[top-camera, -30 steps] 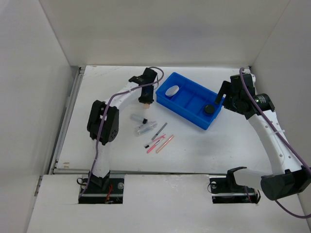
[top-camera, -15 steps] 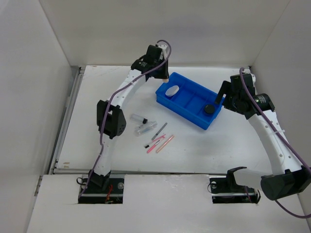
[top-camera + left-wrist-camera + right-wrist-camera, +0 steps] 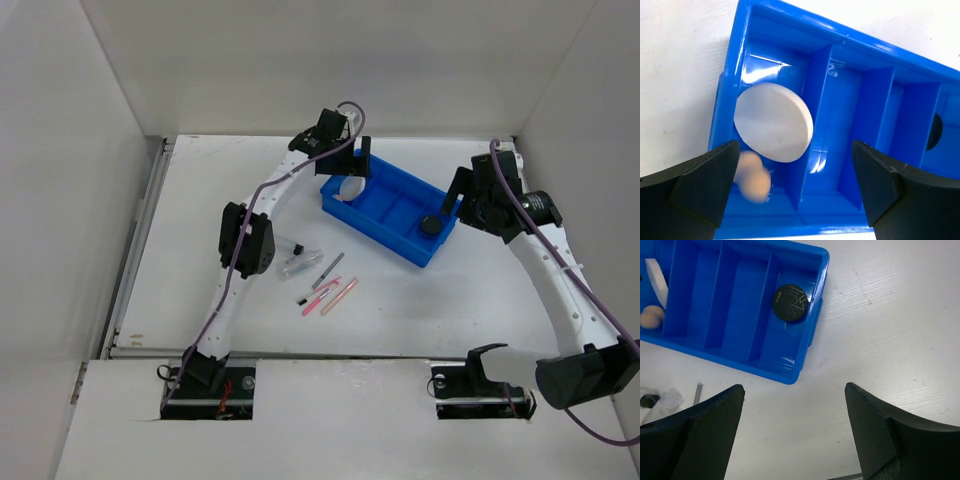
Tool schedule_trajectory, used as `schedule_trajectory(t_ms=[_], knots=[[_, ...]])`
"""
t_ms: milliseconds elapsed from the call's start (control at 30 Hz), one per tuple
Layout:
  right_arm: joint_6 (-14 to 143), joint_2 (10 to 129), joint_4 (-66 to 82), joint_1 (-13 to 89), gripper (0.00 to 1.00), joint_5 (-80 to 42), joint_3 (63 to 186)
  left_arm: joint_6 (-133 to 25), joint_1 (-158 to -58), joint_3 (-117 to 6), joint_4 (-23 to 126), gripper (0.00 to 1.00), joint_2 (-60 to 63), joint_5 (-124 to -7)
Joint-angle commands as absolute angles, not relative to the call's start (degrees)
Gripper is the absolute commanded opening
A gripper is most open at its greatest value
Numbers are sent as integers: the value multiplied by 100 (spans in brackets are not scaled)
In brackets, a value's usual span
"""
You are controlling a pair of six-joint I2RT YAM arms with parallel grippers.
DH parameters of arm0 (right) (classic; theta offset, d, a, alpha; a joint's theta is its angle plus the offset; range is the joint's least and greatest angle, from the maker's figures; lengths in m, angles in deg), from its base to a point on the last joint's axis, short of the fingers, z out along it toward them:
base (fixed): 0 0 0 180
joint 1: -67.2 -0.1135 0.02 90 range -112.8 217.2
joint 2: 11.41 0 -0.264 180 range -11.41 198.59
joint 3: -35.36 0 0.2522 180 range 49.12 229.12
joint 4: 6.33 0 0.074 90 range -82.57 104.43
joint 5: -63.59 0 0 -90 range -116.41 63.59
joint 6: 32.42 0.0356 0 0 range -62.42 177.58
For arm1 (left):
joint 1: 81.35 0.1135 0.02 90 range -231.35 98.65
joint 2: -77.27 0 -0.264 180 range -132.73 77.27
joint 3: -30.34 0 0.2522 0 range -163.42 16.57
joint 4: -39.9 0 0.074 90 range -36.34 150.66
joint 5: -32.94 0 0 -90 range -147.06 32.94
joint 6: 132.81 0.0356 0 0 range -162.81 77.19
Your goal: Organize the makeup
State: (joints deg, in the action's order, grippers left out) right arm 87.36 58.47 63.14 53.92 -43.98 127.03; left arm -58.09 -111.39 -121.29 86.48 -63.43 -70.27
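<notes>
Currently, top external view: the left gripper (image 3: 352,168) hangs over the upper-left end of the blue tray (image 3: 380,238). The right gripper (image 3: 462,190) sits just beside the tray's right end. The round black compact (image 3: 430,226) is in the right-end compartment. The two clear vials (image 3: 293,258), thin dark brush (image 3: 328,270) and pink sticks (image 3: 330,296) lie loose on the table at frame centre, below-left of the tray.
Risk: the vials are round and should roll if a finger nudges them. The sticks and brush lie close together, so a pinch on one could drag its neighbours.

Left wrist view: fingers wide apart, holding nothing. The beige egg shape (image 3: 752,175) is in the left-end compartment at lower left, blurred, so probably not settled. A white disc (image 3: 774,122) touches it from above.
Risk: an egg shape may bounce or roll against the disc. The fingers straddle the tray end closely, and a careless lift could clip the wall and shift the tray.

Right wrist view: fingers apart, empty, above bare table at the bottom of the frame. The compact seems to lean against the compartment wall at upper centre.
Risk: a bump to the tray could tip it flat or jolt it out of place.
</notes>
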Motion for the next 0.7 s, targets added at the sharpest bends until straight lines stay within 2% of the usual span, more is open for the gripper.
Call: schedule_trajectory(t_ms=[0, 67, 167, 233, 333, 500, 533, 600, 667], knots=[[8676, 5837, 6184, 5410, 88, -4443, 12743, -5748, -11141, -12405, 8591, 92, -5651, -7112], [8676, 5837, 6132, 5410, 88, -4443, 12743, -5678, -11141, -12100, 8740, 92, -5186, -6929], [8676, 5768, 6131, 5410, 88, -4443, 12621, -5555, -11193, -11301, 8619, 86, -4150, -6526], [8729, 5697, 6131, 5410, 88, -4390, 12550, -5416, -11246, -10203, 8565, 78, -3587, -6296], [8729, 5557, 6069, 5410, 88, -4268, 12410, -5292, -11299, -8919, 8678, 74, -2698, -5971], [8781, 5381, 6008, 5410, 88, -4153, 12286, -5239, -11544, -6968, 8908, 74, -1531, -5382], [8781, 5380, 6008, 5410, 88, -4153, 12286, -5308, -11615, -6269, 8812, 74, -1371, -4937], [8781, 5266, 6008, 5410, 88, -4153, 12286, -5309, -12060, -5806, 8653, 81, -1055, -4104], [8781, 5266, 6008, 5410, 88, -4101, 12286, -5378, -12274, -5804, 8880, 82, -1053, -3924]])
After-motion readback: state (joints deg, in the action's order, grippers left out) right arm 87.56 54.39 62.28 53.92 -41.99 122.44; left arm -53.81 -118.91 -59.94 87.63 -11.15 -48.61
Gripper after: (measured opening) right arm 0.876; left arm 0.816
